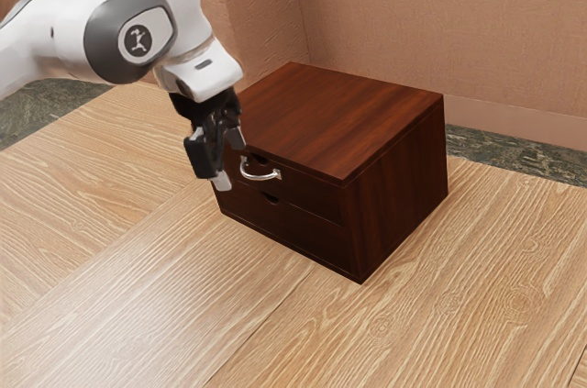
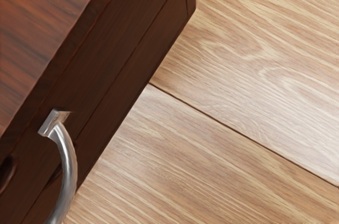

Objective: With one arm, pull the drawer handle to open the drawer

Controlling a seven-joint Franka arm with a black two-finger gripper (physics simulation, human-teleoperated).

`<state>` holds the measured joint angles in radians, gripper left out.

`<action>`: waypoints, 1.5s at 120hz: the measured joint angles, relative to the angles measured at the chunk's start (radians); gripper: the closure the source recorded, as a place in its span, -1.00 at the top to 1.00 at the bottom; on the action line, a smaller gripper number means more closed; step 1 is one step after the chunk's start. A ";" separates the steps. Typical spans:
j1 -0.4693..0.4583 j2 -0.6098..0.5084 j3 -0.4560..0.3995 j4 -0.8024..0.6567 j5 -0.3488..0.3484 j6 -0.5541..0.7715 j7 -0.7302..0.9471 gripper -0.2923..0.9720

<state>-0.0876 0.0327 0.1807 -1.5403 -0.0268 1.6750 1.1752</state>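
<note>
Drawer (image 1: 295, 184) sitting shut in cabinet (image 1: 348, 113) | exterior: gripper (image 1: 226, 160) hovering beside handle (image 1: 260, 169), fingers parted, gripping nothing | wrist: handle's mount showing.

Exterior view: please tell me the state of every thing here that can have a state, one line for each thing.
Top drawer: shut, its front level with the lower one.
Lower drawer: shut.
Handle: fixed on the top drawer, not yet pulled.
Tool: open, at the handle's end on the exterior view's left.
</note>
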 joint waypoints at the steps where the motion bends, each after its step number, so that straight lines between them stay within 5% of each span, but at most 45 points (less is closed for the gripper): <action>1: -0.001 -0.004 0.000 -0.007 0.000 0.006 0.008 0.54; 46: -0.015 -0.098 0.014 -0.217 -0.002 0.205 0.331 0.54; 77: 0.011 -0.081 0.016 -0.233 -0.002 0.289 0.470 0.54; 180: -0.038 -0.063 0.062 -0.270 -0.006 0.398 0.646 0.57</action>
<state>-0.1256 -0.0301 0.2429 -1.8108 -0.0331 2.0730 1.8211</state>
